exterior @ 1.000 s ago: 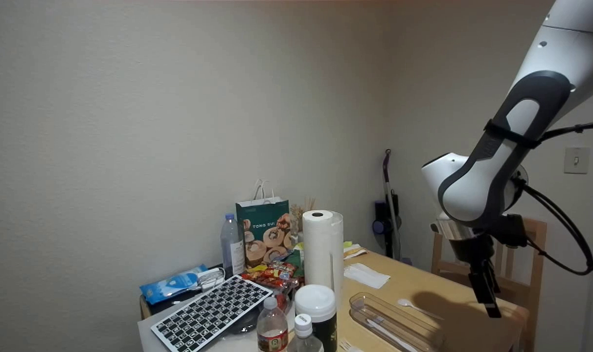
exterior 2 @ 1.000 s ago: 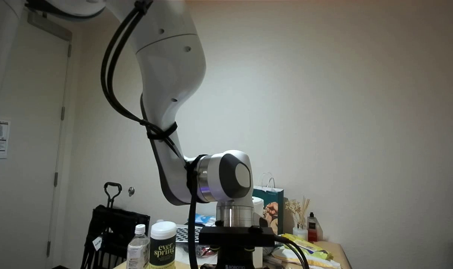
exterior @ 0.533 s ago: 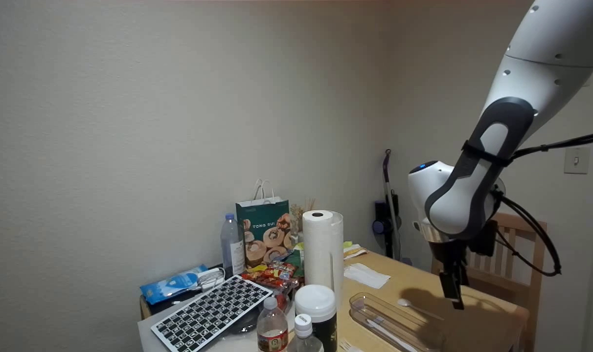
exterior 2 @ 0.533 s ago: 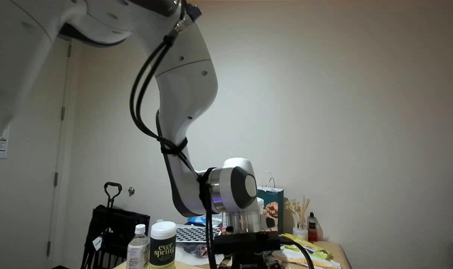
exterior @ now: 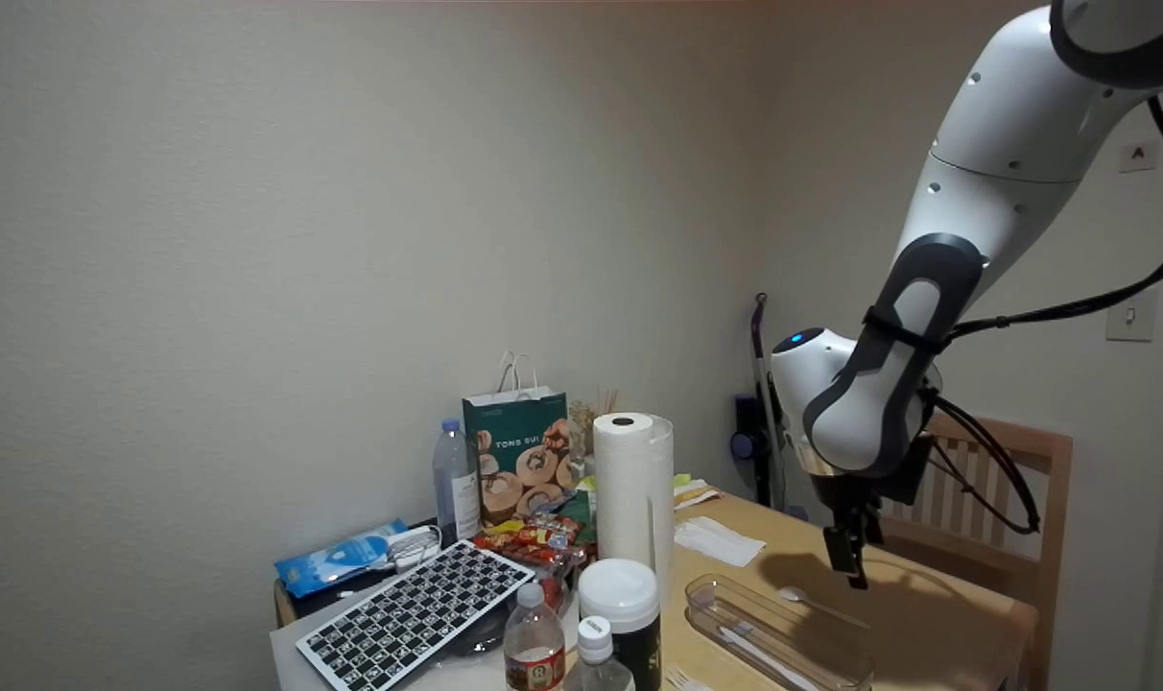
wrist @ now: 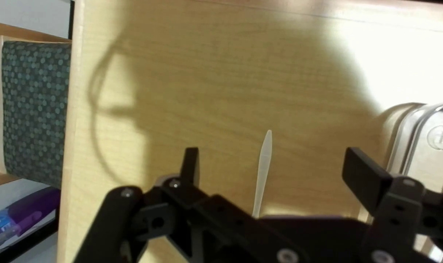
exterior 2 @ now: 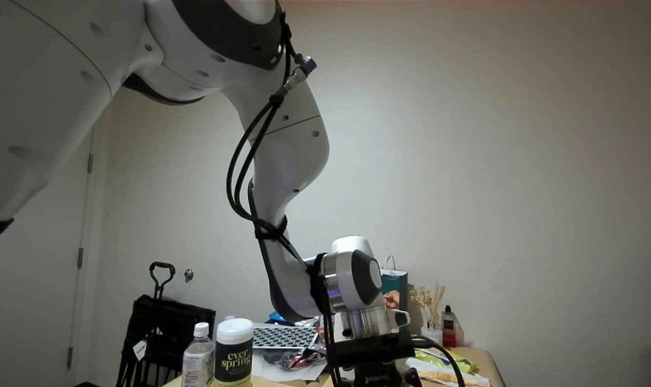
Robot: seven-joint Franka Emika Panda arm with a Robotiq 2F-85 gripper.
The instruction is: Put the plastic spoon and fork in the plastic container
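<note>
1. Currently, the plastic spoon (exterior: 794,595) lies on the counter (exterior: 956,638), just beside the plastic container (exterior: 783,631) and outside it. Wrist view: pale handle (wrist: 263,171) in the middle, bowl end hidden behind the tool (wrist: 276,168).
2. Container: clear, shallow, rounded corners. A white utensil (exterior: 764,655) lies inside, kind uncertain. Round embossed mark (wrist: 441,137) in the wrist view; letter in it resembles a "D", not sure.
3. Fork (exterior: 682,680): tines and a little more, cut by the lower edge of an exterior view; outside the container.
4. Canister (exterior 2: 234,357), white-lidded, stands near the container; label reads "ever spring".
5. Green paper bag (exterior: 516,456): lettering looks like "TONG SUI", soft. Bottle (exterior: 534,629) with red label: writing too small to read. Wall plate (exterior: 1138,156): "A".
6. Tool: fingers (wrist: 190,160) spread wide, spoon handle showing in the gap between them in the wrist view. Housing (exterior 2: 379,376) lettered "ROBOTIQ", small, in an exterior view.
7. Arm (exterior: 965,211): slopes down from upper right in an exterior view, wrist bent so the tool points down, fingertips above the counter. Blue light (exterior: 796,338) lit on the wrist. Black cables (exterior 2: 242,166) loop beside the forearm (exterior 2: 282,161), held by a dark strap (exterior 2: 270,228).
</note>
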